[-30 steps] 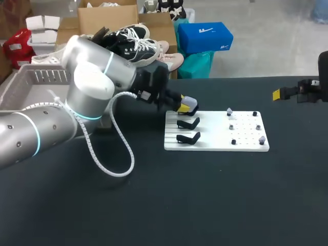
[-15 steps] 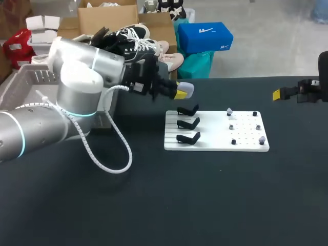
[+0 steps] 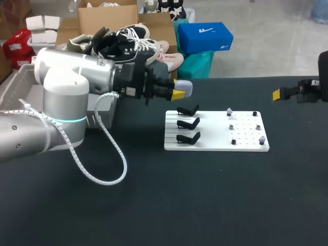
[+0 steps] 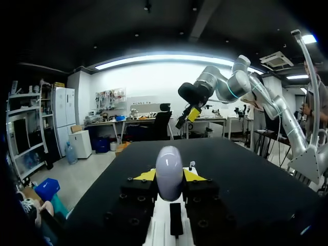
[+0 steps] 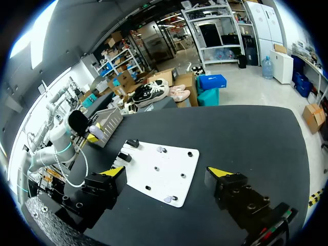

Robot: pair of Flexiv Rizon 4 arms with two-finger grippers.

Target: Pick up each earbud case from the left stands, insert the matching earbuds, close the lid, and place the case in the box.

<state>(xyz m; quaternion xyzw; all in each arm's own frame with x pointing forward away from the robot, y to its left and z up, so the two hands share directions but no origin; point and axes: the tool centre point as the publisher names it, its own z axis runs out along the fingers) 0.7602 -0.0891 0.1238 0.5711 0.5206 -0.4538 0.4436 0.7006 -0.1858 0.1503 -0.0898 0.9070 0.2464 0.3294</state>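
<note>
3 views, taken in turn. Head view: grips the earbud case (image 3: pixel 185 88) in the left pincer (image 3: pixel 179 93), yellow tips clenched on it from 2 sides, well above and behind the 3 black stands (image 3: pixel 188 123) on the white board (image 3: pixel 215 145). Might lose it, judging by the smooth rounded shell and a hold only at the fingertips, likeliest on a quick swing toward the grey box (image 3: pixel 13 87). Against 1.0 s ago: lifted off the farthest stand, pulled up and back, turned more level. Left wrist view: shows the case upright between the tips, jutting ahead of them, with the right pincer (image 4: pixel 193 114) far ahead and well apart. Right wrist view: released, fingers wide, nothing between; board ahead of and below them, tiny earbuds (image 5: pixel 168 199) on it. Risks boxing the case unfilled, or fumbling such small pieces
</note>
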